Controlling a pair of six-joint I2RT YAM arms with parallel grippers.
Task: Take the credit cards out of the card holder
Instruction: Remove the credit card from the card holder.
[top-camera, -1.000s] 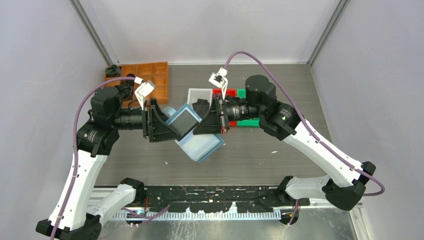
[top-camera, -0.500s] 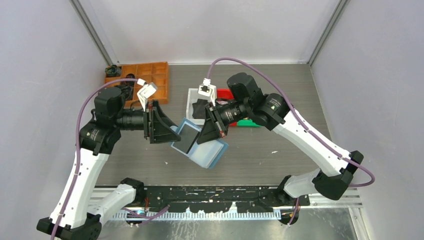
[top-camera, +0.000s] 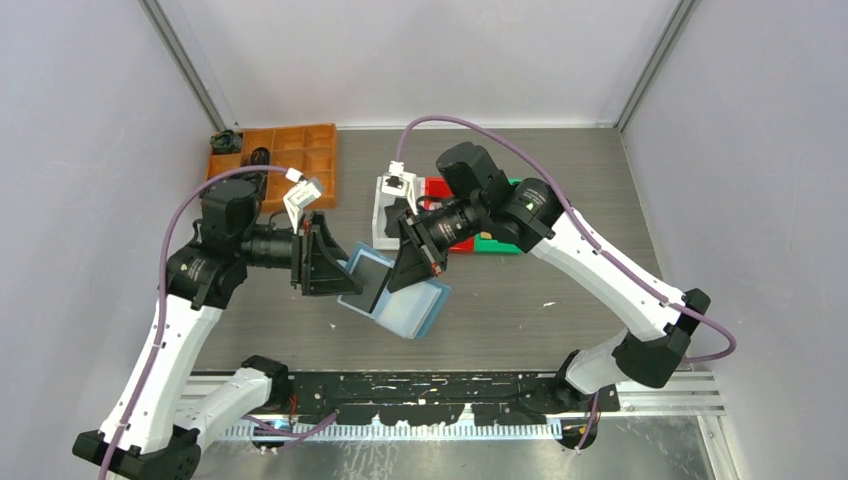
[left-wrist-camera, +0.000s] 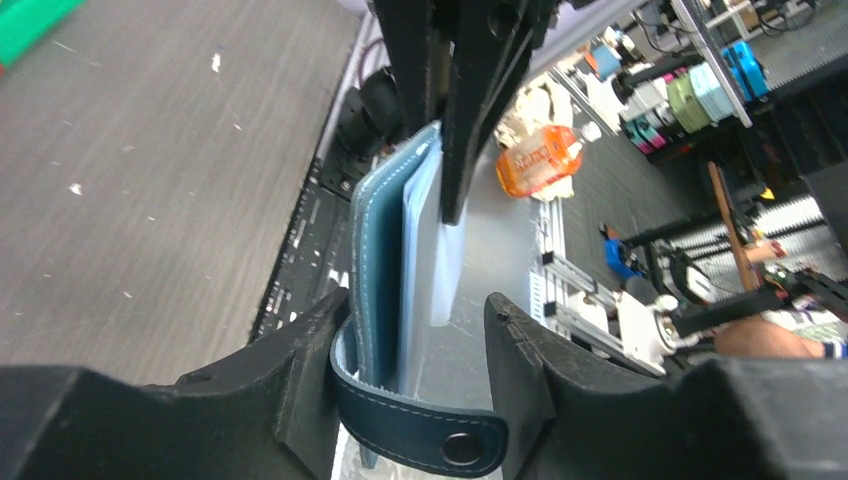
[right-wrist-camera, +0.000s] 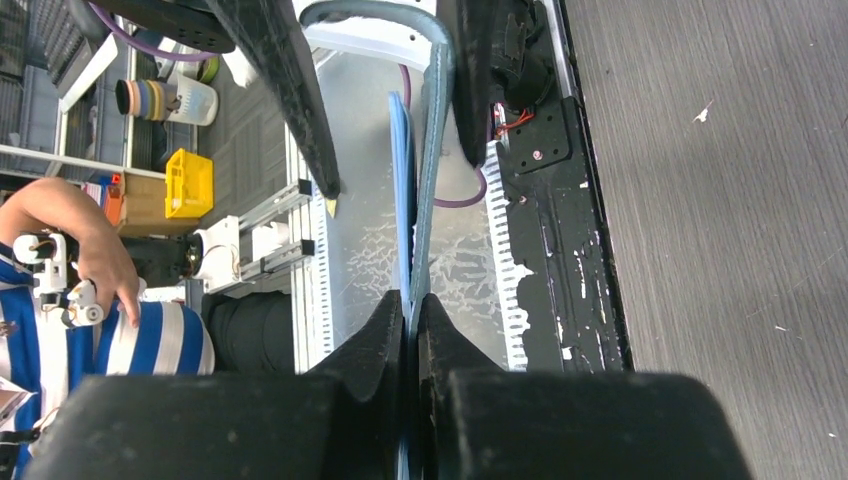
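I hold the teal-blue folding card holder (top-camera: 412, 308) in the air just in front of the white plastic bin (top-camera: 384, 205), tilted, its pale inner leaf hanging toward me. My left gripper (top-camera: 343, 272) is closing around it at the strap end. The holder's body lies against one finger, and the dark strap with its snap (left-wrist-camera: 425, 437) bridges across to the other. My right gripper (right-wrist-camera: 412, 300) has its fingers pressed together on the edge of the holder itself. I cannot make out whether a card still sits in its pocket.

A second ago my right wrist was to the right of the white bin, in front of the red bin (top-camera: 437, 186). It has since swung left and now lies across the white bin's near edge. The holder has dropped a little further from that bin, toward me, and has turned to show a darker face. My left gripper has barely moved.
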